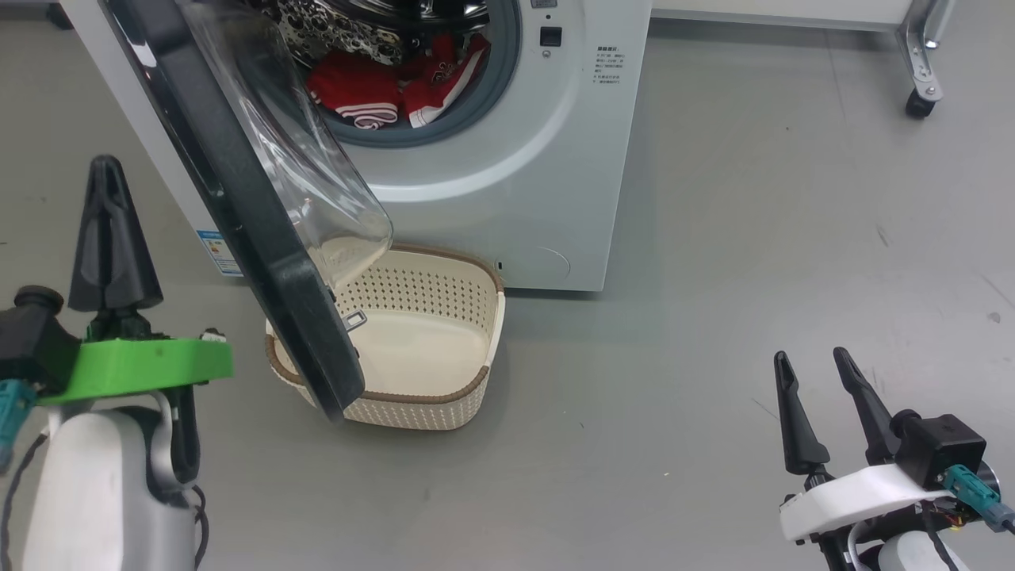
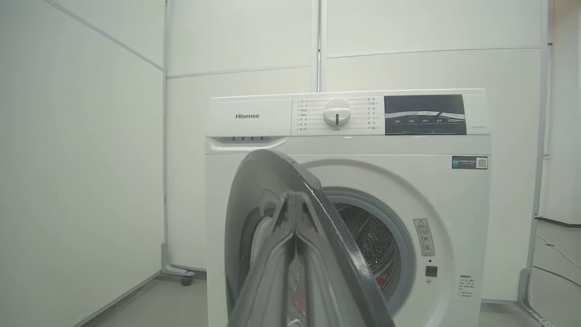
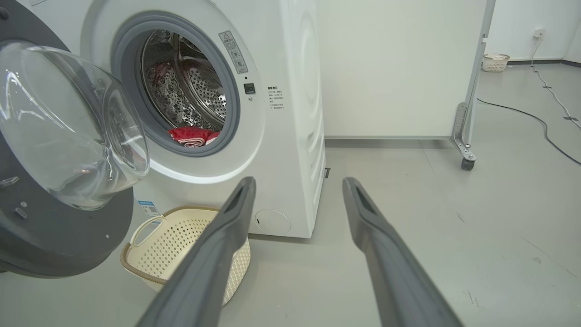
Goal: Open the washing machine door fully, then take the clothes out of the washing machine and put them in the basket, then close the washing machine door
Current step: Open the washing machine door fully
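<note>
— What's the biggest thing out front?
— The large white front-loading washing machine (image 1: 547, 166), straight beyond the left gripper's (image 1: 106, 166) jaws and off to the left of the right gripper's (image 1: 810, 357) jaws

— And its door?
— The round door (image 1: 238, 206), with its wide glossy black rim and bulging clear glass bowl, stands swung out partway. In the head view it's just to the right of the left jaws, with a gap between; in the left wrist view its outer face sits right behind the fingertips (image 2: 295, 200)

— Where's the basket from there?
— The small cream perforated plastic basket (image 1: 432, 396) with the brown woven-look rim sits on the floor against the machine's foot, between the two pairs of jaws and nearer the left pair. The door's lower edge hangs across its left end. It's empty

— The clothes?
— Bright red garments (image 1: 373, 87) with white trim lie in the steel drum's mouth, well beyond both pairs of jaws

— And the jaws themselves?
— The left pair is pressed fully together on nothing. The right pair is spread wide, holding nothing, hanging over bare grey floor (image 1: 714, 238)
</note>
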You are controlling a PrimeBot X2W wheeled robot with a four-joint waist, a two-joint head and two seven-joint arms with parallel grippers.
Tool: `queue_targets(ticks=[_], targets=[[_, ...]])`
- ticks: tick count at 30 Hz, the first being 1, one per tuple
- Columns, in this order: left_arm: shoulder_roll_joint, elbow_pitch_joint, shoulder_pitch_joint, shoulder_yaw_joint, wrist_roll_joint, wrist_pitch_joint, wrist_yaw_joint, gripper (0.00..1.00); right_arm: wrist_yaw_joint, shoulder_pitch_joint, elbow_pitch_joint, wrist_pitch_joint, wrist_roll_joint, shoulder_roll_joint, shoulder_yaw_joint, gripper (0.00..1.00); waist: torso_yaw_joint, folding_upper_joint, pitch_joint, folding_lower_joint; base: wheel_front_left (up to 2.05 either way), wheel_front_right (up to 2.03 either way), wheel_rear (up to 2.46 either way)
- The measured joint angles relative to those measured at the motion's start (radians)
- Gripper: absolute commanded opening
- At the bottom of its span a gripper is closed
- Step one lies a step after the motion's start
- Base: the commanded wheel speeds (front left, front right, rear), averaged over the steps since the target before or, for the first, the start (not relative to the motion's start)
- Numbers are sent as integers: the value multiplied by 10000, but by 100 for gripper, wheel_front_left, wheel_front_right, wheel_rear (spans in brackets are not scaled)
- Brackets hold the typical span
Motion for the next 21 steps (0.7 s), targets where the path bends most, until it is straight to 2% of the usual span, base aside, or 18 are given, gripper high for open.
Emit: queue_targets(ticks=[10,21], targets=[[161,-727,-1097,-261,174,-6,-169,0,111,2,92,0,-44,98,-27,100,-119,0,-28,0,0,0,0],[128,-437,-1197,-1710,336,777,-443,0,159,2,186,0,-136,205,-31,100,-310,0,-3,0,0,0,0]])
